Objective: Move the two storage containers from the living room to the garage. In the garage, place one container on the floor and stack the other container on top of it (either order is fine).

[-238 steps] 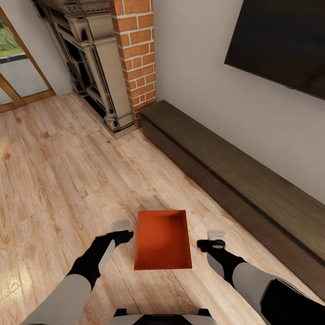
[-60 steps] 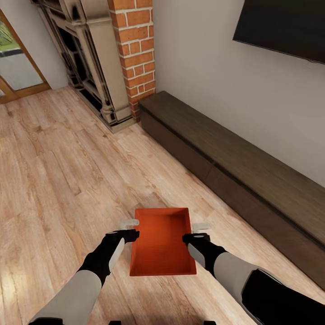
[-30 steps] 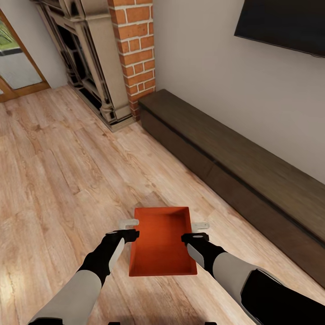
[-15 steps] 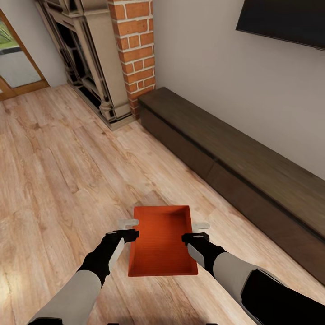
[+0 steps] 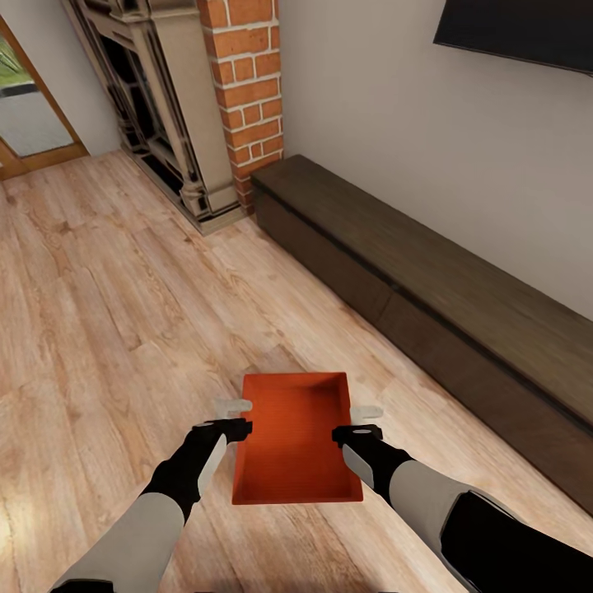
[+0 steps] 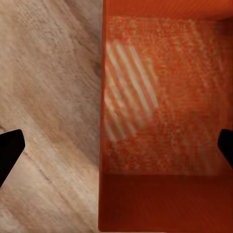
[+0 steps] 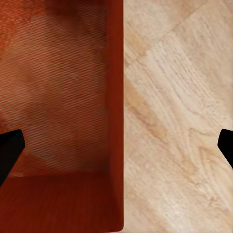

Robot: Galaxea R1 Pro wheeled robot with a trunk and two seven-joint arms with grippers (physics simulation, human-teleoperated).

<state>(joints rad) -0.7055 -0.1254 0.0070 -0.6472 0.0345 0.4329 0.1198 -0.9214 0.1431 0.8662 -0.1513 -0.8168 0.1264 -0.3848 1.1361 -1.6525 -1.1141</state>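
Observation:
One orange-red open-top storage container (image 5: pixel 296 445) sits on the light wood plank floor (image 5: pixel 107 313) of the living room, straight in front of me. My left gripper (image 5: pixel 235 415) is at its left wall. In the left wrist view the gripper (image 6: pixel 116 149) is open and straddles that wall of the container (image 6: pixel 160 121). My right gripper (image 5: pixel 358 420) is at the right wall. In the right wrist view it (image 7: pixel 116 148) is open across the rim of the container (image 7: pixel 58 97). The bin is empty. The garage is out of view.
A long dark low cabinet (image 5: pixel 428 296) runs along the white wall on the right, under a wall TV (image 5: pixel 519 29). A brick chimney (image 5: pixel 251 91) with a dark fireplace (image 5: pixel 156 107) stands at the back. A glazed wooden door (image 5: pixel 33 123) is at far left.
Both grippers came inward from beside the container to its side walls. Over the last second the camera shifted slightly; grippers and container keep the same relation.

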